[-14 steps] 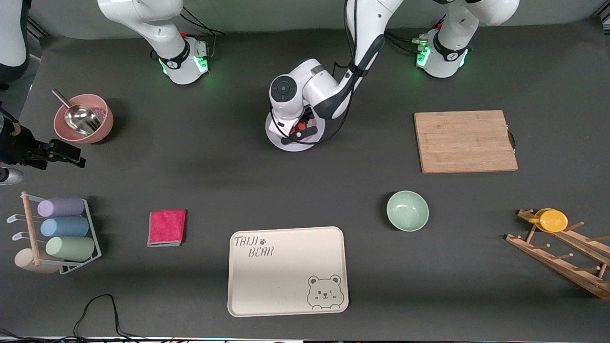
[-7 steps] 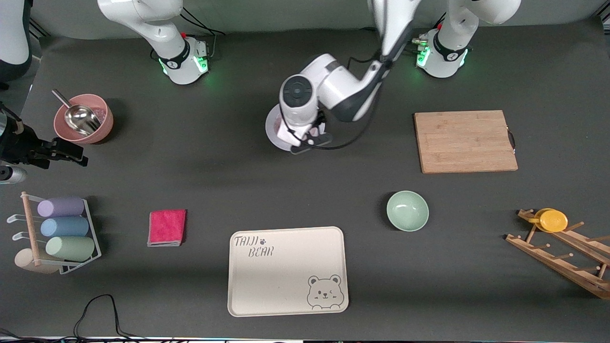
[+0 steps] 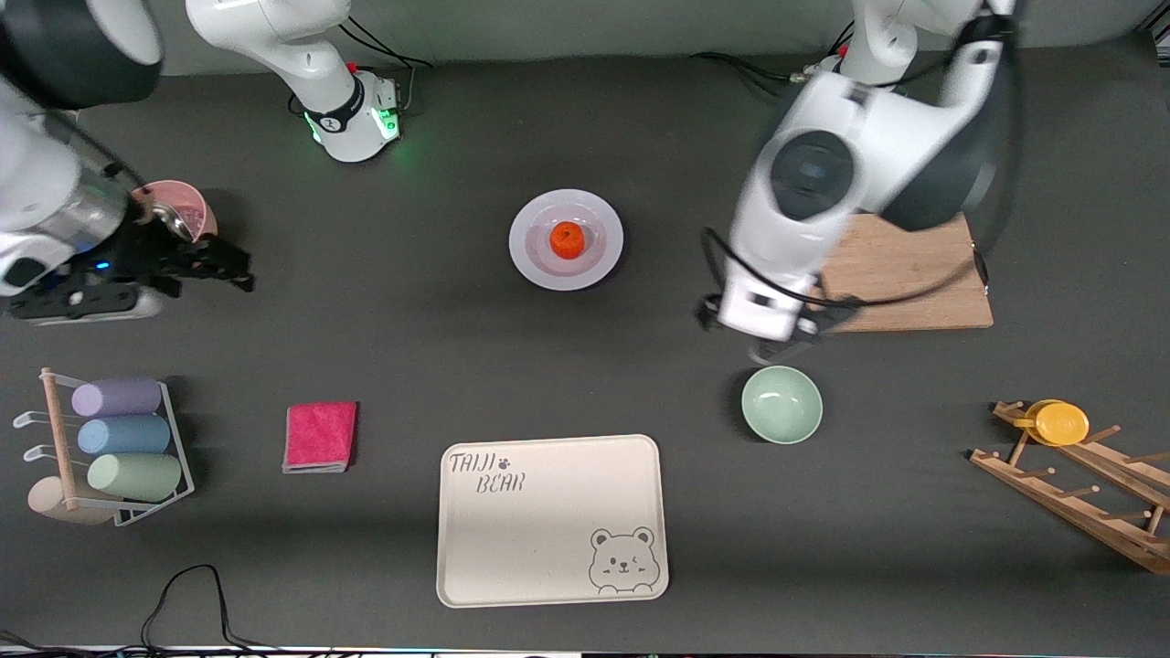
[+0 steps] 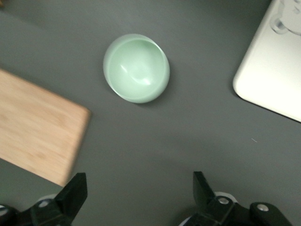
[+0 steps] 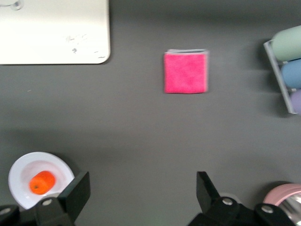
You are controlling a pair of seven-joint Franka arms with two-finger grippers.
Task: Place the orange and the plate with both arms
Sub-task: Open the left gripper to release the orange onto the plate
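Note:
The orange (image 3: 568, 239) lies in the middle of the white plate (image 3: 530, 260), which stands on the table midway between the two arm bases. Both also show in the right wrist view, the orange (image 5: 42, 182) on the plate (image 5: 21, 167). My left gripper (image 3: 772, 340) is open and empty, up in the air over the bare table between the cutting board and the green bowl; it also shows in the left wrist view (image 4: 138, 197). My right gripper (image 3: 224, 270) is open and empty, over the table beside the pink bowl; it also shows in the right wrist view (image 5: 141, 197).
A wooden cutting board (image 3: 891, 271) and a mint-green bowl (image 3: 781, 404) lie toward the left arm's end. A cream bear tray (image 3: 551, 519), a pink cloth (image 3: 320, 436), a rack of cups (image 3: 119, 448), a pink bowl with a scoop (image 3: 183, 210) and a wooden rack with a yellow cup (image 3: 1060, 422) are also on the table.
My left gripper has let go of the orange on the plate, risen and swung toward the cutting board. My right arm has moved in over the table by the pink bowl.

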